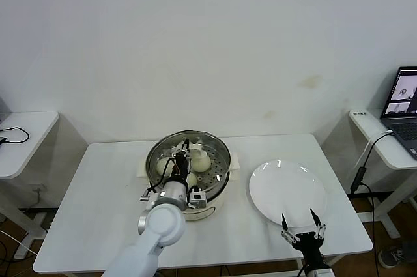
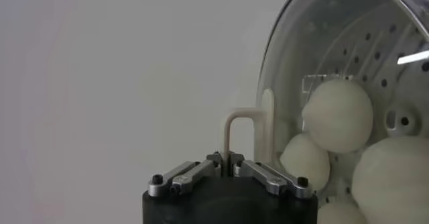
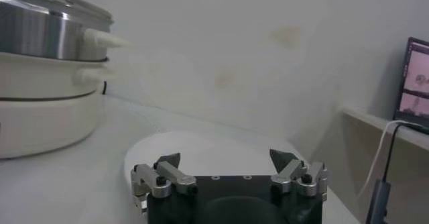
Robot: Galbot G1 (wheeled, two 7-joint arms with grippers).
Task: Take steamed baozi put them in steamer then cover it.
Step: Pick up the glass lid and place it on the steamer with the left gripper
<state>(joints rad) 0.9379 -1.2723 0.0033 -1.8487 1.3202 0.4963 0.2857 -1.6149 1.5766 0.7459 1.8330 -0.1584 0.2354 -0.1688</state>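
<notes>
Item: lid (image 2: pixel 348 64), clear glass with metal rim, cream handle (image 2: pixel 242 133). The left gripper (image 2: pixel 228 159) had its fingers clenched on the handle's loop, which rose straight out from between the fingertips. The lid hung from that handle directly beyond the fingers, over the steamer (image 1: pixel 187 160); held by the handle, the glass was free to come down flat on the rim. Whether it was already seated all round could not be told.

Item: steamer, steel basket with perforated floor in a cream pot base, standing mid-surface (image 1: pixel 104 212) beneath the left gripper (image 1: pixel 184 153).

Item: baozi (image 2: pixel 337 115), four, cream-white, seen through the glass just past the left fingers. All lay inside the basket, close together, some touching. Loading was judged complete; covering was the step in hand.

Item: plate (image 1: pixel 287 190), flat, white, holding nothing. It lay just ahead of the right gripper (image 1: pixel 302 230), near the steamer's right side.

Item: right gripper (image 3: pixel 229 165), fingers spread wide, grasping nothing, held low at the near edge of the surface with the plate rim right before the fingertips. Judged idle, kept clear of the left arm's work.

Note: if the lid sat off-centre it could rest on a bun or the rim edge; release was best judged only once the rim met the steamer evenly.
</notes>
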